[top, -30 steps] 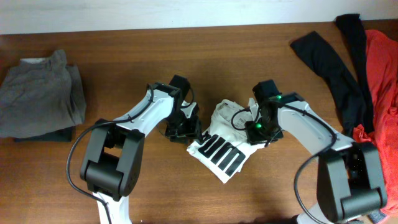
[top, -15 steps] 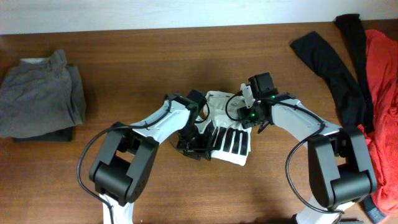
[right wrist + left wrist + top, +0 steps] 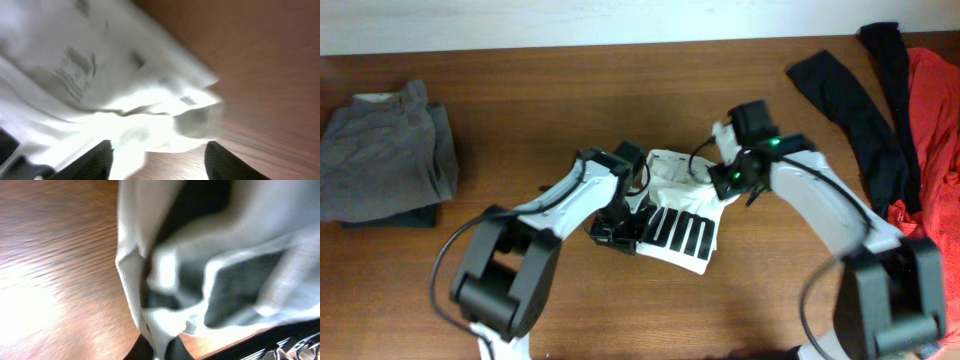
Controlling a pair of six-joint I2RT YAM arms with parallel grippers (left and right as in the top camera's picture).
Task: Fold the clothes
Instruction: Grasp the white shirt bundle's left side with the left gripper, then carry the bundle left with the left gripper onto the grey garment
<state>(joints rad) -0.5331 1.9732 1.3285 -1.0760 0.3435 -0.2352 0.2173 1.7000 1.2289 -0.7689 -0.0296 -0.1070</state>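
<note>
White T-shirt between left hand and right hand

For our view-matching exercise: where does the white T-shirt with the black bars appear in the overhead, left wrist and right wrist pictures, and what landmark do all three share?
Overhead: the white T-shirt lies crumpled near the picture's middle, bars facing up.
Left wrist: blurred, it fills the middle and right.
Right wrist: blurred, it fills the left and centre.
Shared landmark: the brown wooden table.
</note>
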